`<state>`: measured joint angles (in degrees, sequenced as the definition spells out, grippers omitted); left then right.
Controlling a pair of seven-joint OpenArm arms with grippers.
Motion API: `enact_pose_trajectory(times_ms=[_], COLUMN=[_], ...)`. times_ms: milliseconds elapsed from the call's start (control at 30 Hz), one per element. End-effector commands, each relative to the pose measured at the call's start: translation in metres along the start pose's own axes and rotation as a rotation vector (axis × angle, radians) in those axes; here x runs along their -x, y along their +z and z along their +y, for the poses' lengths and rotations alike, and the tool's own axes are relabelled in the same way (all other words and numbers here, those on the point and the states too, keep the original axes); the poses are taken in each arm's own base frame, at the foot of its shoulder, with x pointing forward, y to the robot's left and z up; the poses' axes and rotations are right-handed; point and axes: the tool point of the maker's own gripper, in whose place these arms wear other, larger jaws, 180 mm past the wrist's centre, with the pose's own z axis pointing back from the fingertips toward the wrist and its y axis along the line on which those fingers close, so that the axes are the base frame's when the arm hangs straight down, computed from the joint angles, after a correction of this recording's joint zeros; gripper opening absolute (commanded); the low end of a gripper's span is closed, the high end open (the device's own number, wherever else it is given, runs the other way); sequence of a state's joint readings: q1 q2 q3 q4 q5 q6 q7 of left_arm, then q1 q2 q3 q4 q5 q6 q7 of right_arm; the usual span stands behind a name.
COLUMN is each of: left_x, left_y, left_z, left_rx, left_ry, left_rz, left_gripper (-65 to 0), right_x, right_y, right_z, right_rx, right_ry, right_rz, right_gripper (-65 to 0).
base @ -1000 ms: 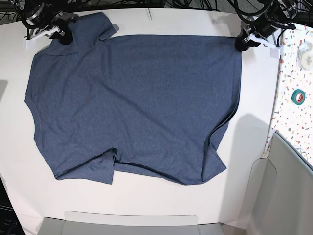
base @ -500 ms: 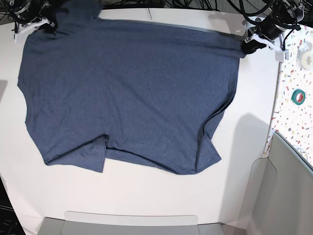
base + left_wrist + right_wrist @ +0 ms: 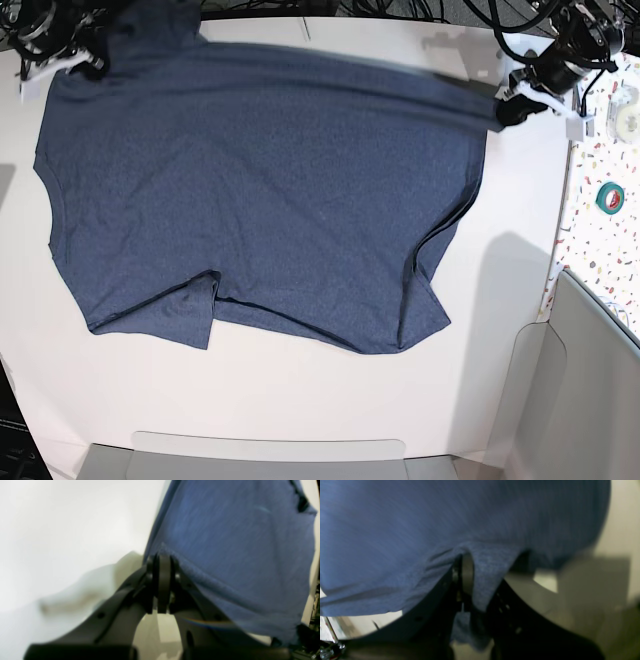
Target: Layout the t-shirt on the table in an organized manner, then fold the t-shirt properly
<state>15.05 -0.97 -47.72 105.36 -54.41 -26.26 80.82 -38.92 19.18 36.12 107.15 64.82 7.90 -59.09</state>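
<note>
At the far edge, both grippers' fingers (image 3: pixel 163 580) (image 3: pixel 467 573) pinch the t-shirt (image 3: pixel 260 200) hem.

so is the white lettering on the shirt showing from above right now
No, in the base view the t-shirt shows only plain navy cloth, with no lettering anywhere on the side facing up.

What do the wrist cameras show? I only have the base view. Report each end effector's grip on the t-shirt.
Observer: Left wrist view: the left end effector is shut on the t-shirt, pinching only a corner of its edge.
Operator: Now the right one.
Observer: Right wrist view: the right end effector is shut on a fold of cloth; a flap hangs below the pinch.
Operator: Check the table by the left grip.
Observer: The white table beside that corner shows a soft shadow; the picture is blurred.
</note>
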Motion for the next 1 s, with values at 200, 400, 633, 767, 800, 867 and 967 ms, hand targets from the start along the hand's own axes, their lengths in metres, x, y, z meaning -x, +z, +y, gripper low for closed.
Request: enact_pose_trajectory(times_ms=[200, 400, 633, 767, 800, 867, 967], left_x=[-0.035, -0.047, -0.035, -0.03, -0.03, -0.03, -0.034], left_y=[-0.008, -0.018, -0.041, -0.047, -0.047, -0.047, -0.043], left_z=[-0.014, -0.019, -0.019, -0.017, -0.017, -0.017, -0.012], left_rx=[0.045, 0.075, 0.128, 0.136, 0.136, 0.136, 0.123], left_ry=[-0.03, -0.013, 0.045, 0.073, 0.073, 0.074, 0.059], left_rz=[-0.088, -0.112, -0.049, -0.033, -0.033, -0.031, -0.033], left_gripper=[-65.0, -65.0, -65.0, -65.0, -65.0, -65.0, -65.0], right_x=[-0.068, -0.103, -0.102, -0.102, -0.102, -0.101, -0.095], right_y=[0.001, -0.014, -0.065, -0.089, -0.093, -0.102, -0.112], right_z=[0.035, 0.05, 0.055, 0.07, 0.073, 0.079, 0.078], right_rx=[-0.081, -0.056, 0.038, 0.055, 0.055, 0.055, 0.071], right_ry=[0.069, 0.134, 0.179, 0.249, 0.261, 0.285, 0.302], right_rz=[-0.194, -0.265, -0.145, -0.09, -0.08, -0.06, -0.027], right_gripper=[-65.0, -65.0, -65.0, -65.0, -65.0, -65.0, -65.0])
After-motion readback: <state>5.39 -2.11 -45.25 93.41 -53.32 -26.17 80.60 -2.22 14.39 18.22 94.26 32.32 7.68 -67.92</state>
